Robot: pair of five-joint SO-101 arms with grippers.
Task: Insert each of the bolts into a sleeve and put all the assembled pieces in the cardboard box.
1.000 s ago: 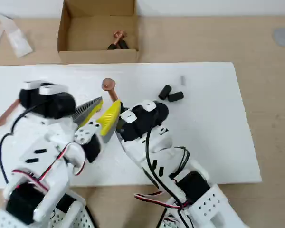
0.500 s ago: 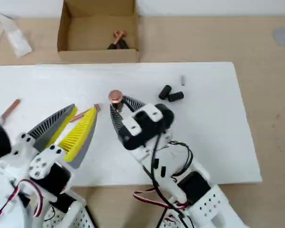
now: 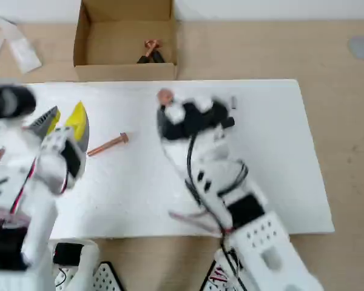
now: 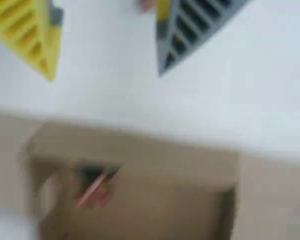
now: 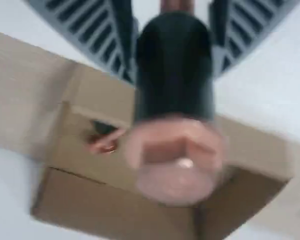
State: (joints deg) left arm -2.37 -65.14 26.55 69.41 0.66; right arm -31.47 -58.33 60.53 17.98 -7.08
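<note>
The right claw [image 5: 173, 75] is clamped on a black sleeve [image 5: 173, 55] with a copper bolt [image 5: 174, 160] through it, held over the white board [image 3: 273, 170] just in front of the cardboard box [image 3: 124, 71], where two assembled pieces [image 3: 150, 51] already lie. The left claw [image 3: 65, 114] hangs open and empty farther from the box, with a loose bolt [image 3: 108, 145] lying beside it.
</note>
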